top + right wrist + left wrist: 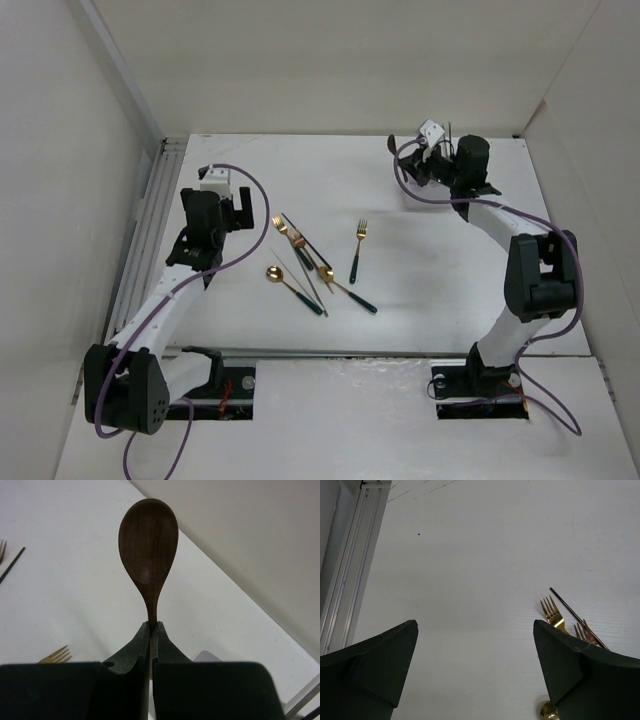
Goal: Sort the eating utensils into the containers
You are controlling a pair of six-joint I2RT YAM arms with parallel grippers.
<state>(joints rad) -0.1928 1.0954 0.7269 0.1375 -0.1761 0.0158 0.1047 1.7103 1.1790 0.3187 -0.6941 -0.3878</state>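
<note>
Right gripper [151,626] pinches a dark wooden spoon [148,545] by its neck, near the desk's [450,270] far right corner. Left gripper [475,626] gapes wide toward the left edge, just beside the gold forks and spoons [305,265] lying mid-desk.

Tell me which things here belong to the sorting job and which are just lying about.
Job: wooden spoon, forks, gold spoons, chopsticks, bin.
Not the job: purple cables, side rail.

Bright, even light from overhead. Soft, faint shadows on white table [420,260]. Blurry close-up fingers [127,655] at 6 o'clock, right wrist view.
</note>
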